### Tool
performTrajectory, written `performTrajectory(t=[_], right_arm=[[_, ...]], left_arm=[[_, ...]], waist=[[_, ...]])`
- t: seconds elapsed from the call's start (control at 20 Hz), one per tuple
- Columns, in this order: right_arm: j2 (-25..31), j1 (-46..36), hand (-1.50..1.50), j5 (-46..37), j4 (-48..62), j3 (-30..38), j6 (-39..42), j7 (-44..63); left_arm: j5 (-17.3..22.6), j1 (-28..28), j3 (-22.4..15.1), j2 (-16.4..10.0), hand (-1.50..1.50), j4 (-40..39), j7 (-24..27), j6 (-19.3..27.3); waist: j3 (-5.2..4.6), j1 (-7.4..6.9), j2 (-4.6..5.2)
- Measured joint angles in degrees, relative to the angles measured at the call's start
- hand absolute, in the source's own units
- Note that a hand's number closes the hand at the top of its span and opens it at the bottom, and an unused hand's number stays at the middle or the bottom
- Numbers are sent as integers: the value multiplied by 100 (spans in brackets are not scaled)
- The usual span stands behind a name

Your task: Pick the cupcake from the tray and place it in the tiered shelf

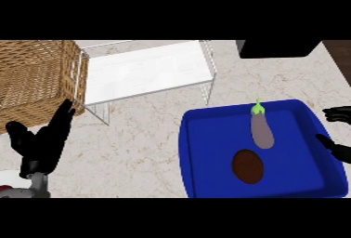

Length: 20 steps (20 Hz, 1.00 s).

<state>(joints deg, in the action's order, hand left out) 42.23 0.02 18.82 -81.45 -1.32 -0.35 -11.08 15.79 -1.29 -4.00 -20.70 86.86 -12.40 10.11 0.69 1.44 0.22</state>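
Note:
A dark brown cupcake [248, 166] lies in the blue tray [205, 153] at the lower right, just below a purple eggplant [261, 128] with a green stem. The white wire tiered shelf [147, 69] stands at the back centre, its top level bare. My left hand [42, 139] rests open at the left edge, fingers up, away from the tray. My right hand [337, 148] shows only at the right edge beside the tray's right rim, thumb and fingers spread apart, holding nothing and about half the tray's width from the cupcake.
A woven wicker basket [34, 79] stands at the back left, touching the shelf's left side. A black object [277, 48] sits at the back right. Marbled counter [137, 148] lies between the shelf and the tray.

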Motion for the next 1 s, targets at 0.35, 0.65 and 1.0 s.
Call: performTrajectory(t=[0.35, 0.65, 1.0], right_arm=[[540, 445, -150, -54, 191, 17, 1433, -944], [1061, 804, -150, -87, -779, 83, 1999, -401], [1151, 942, -150, -315, -2511, -127, 1382, 1593]], left_arm=[[85, 49, -91, 242, 0, -768, -87, -242], [49, -64, -32, 345, 0, -980, -122, -289], [-5, -73, 11, 377, 0, -976, -103, -349]], waist=[[-57, -62, -12], [-63, -68, -41], [-69, -92, -50]])
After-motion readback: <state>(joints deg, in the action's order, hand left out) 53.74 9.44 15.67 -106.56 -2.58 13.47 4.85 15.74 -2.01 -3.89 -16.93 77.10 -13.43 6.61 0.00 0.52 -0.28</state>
